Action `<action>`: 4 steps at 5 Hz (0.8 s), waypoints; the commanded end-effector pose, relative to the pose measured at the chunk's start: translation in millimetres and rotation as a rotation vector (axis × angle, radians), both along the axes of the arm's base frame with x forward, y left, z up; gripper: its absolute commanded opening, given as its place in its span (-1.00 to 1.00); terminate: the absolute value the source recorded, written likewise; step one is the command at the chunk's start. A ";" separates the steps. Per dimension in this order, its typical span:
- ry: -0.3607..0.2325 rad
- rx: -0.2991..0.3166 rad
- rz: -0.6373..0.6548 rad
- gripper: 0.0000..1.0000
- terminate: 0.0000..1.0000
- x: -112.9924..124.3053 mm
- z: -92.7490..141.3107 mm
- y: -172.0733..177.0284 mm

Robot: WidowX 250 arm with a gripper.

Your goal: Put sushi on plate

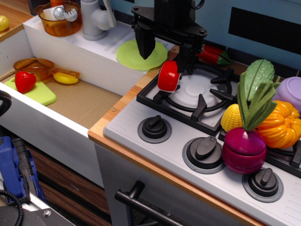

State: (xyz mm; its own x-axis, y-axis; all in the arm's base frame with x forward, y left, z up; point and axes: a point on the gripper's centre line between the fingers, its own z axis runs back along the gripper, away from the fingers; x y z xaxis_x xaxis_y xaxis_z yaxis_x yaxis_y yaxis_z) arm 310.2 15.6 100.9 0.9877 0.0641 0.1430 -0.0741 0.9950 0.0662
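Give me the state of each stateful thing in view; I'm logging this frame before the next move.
pincer: open by the sushi, above the stove's left edge.
sushi: not held, tilted on end, off the plate.
plate: flat on the counter, nothing on it.
strawberry toy: resting on the green cutting board in the sink.
stove knobs: setting unclear.

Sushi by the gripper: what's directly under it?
The sushi, not held by the gripper, is over the stove grate and white burner. Its underside is hidden.
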 end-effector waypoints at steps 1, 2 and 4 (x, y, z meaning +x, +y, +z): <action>0.000 0.000 0.000 1.00 -1.00 0.0 0.0 0.0; 0.002 0.015 0.093 1.00 -1.00 7.0 2.1 3.1; -0.032 0.044 0.210 1.00 -1.00 21.5 6.5 1.5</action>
State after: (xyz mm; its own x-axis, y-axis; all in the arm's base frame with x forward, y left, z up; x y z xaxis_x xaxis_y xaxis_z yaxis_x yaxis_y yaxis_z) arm 330.4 18.8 93.8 0.9494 0.2639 0.1704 -0.2851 0.9516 0.1148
